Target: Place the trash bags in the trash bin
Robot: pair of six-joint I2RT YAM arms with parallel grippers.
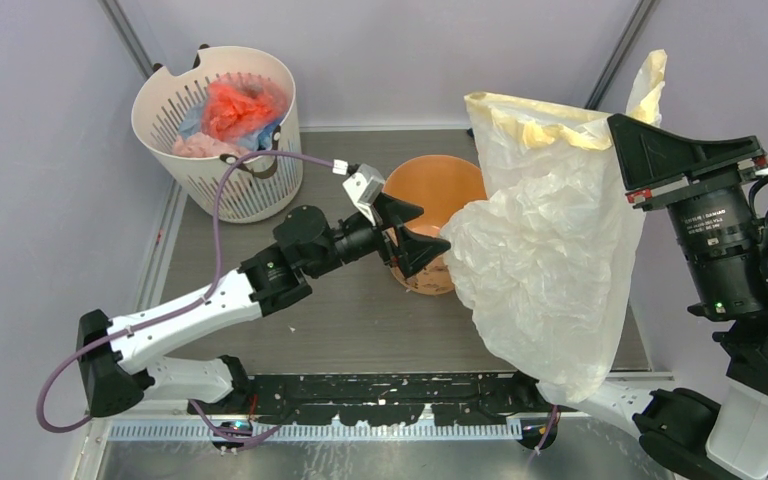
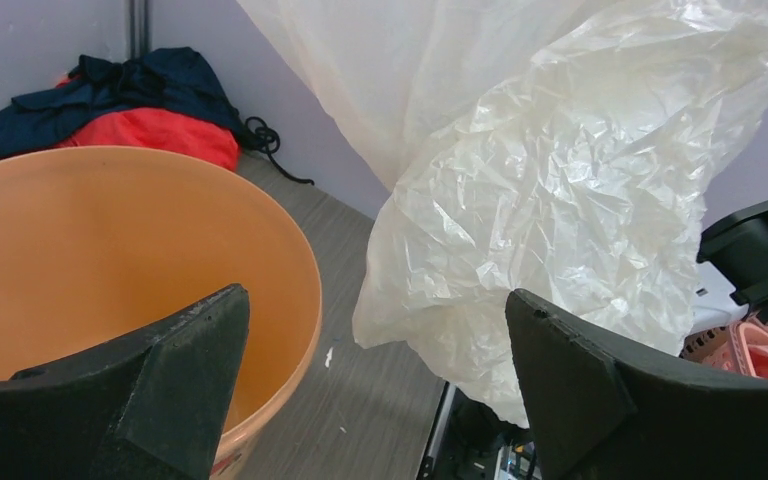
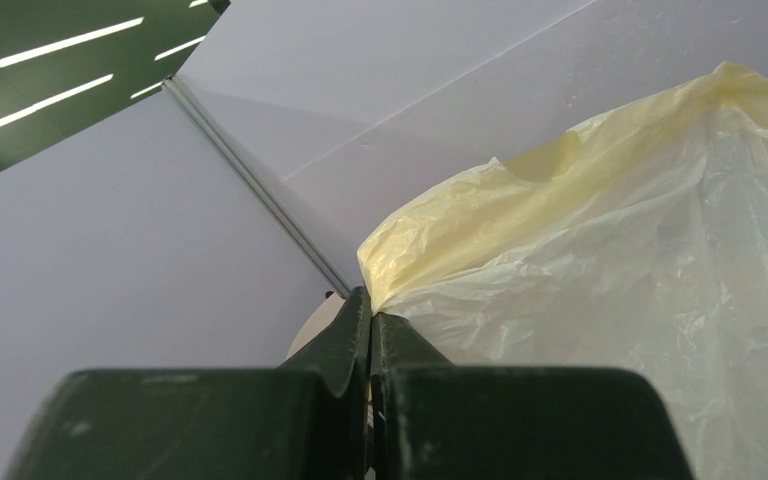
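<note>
The trash bag [image 1: 550, 250] is a big wrinkly pale-yellow film, hanging high to the right of the orange trash bin [image 1: 430, 185]. My right gripper [image 1: 617, 127] is shut on its top edge; in the right wrist view the film [image 3: 610, 300] leaves the closed fingertips of that gripper [image 3: 372, 312]. My left gripper [image 1: 422, 232] stands open at the bin's near rim, holding nothing. In the left wrist view this gripper [image 2: 375, 305] has one finger over the bin [image 2: 110, 250] and the other in front of the bag's lower folds [image 2: 540, 180].
A white slotted basket [image 1: 218, 175] with red, pink and blue bundles [image 1: 235, 105] stands at the back left. A red and navy cloth heap [image 2: 130, 100] lies behind the bin against the wall. Walls close in on the left, back and right.
</note>
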